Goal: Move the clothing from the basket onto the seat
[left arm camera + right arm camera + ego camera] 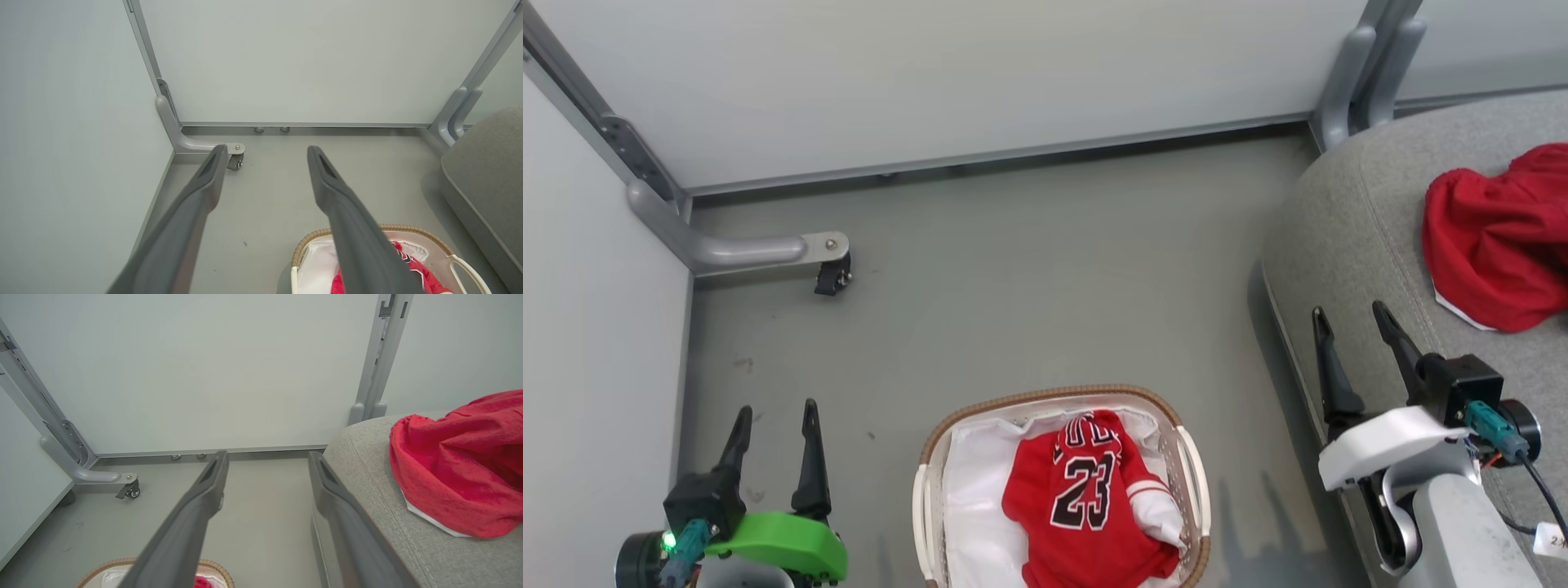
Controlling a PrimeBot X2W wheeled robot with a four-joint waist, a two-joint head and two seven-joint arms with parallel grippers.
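Left gripper (777,406) at 8 o'clock and right gripper (1347,308) at 4 o'clock hang spread and empty. One red garment (1499,237) lies on the grey seat (1339,204) at 2 o'clock; the 23 jersey (1086,498) lies in the basket (1045,392) at 6 o'clock, so roughly half looks done

Straight ahead of you, low in the head view, the basket (1045,394) sits on the grey floor (1029,269) with the red "23" jersey (1086,498) crumpled inside on a white liner (972,498). To your right, another red garment (1494,237) lies on the grey seat (1347,212). Your left gripper (777,408) hangs over the floor left of the basket, fingers spread and empty; your right gripper (1349,310) hangs at the seat's near edge, fingers likewise apart, holding nothing
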